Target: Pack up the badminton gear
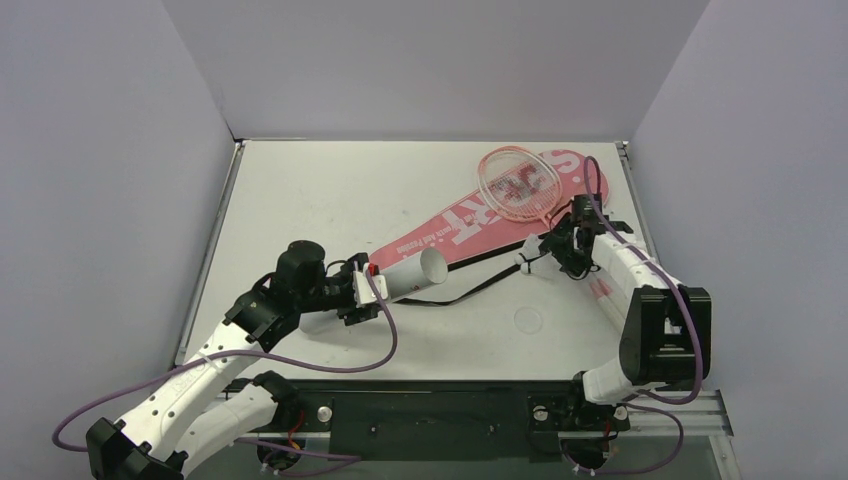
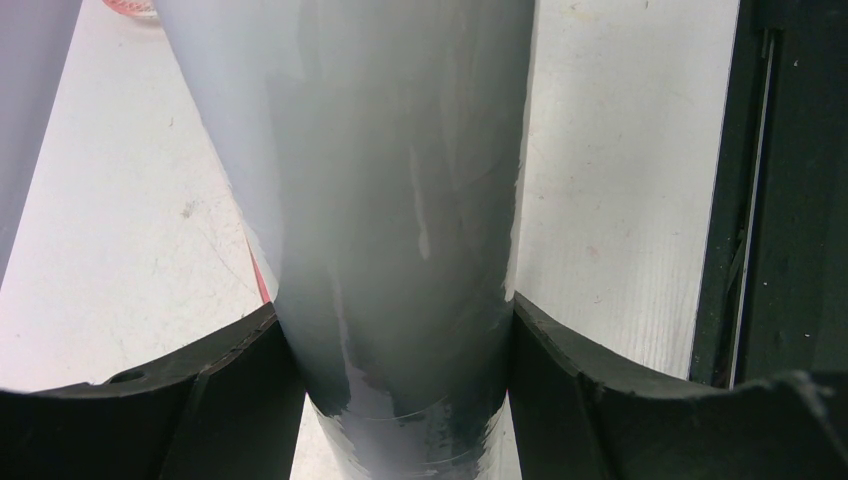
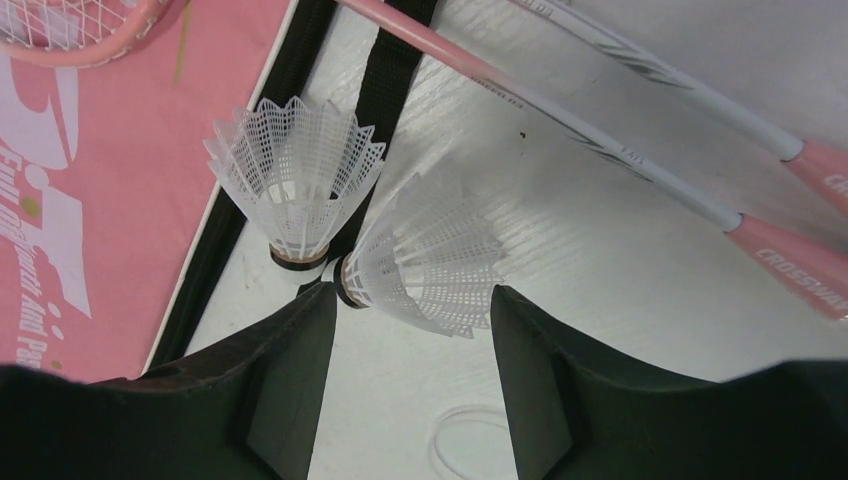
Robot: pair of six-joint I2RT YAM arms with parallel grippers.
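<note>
White tube (image 2: 400,150) sits clamped between fingers of the left tool (image 2: 395,318).

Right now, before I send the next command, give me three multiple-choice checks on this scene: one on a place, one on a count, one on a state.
1. The racket head lies:
A. on the pink cover
B. inside the white tube
C. in the left gripper

2. How many shuttlecocks does the right wrist view show?
A. one
B. two
C. four

3. The left gripper is:
A. open and empty
B. shut on the white tube
C. shut on a shuttlecock

Answers:
1 A: in the top view the racket head overlaps the wide end of the pink cover.
2 B: two white mesh skirts sit side by side in the right wrist view.
3 B: in the left wrist view the white tube fills the gap, with both fingers against it.
</note>
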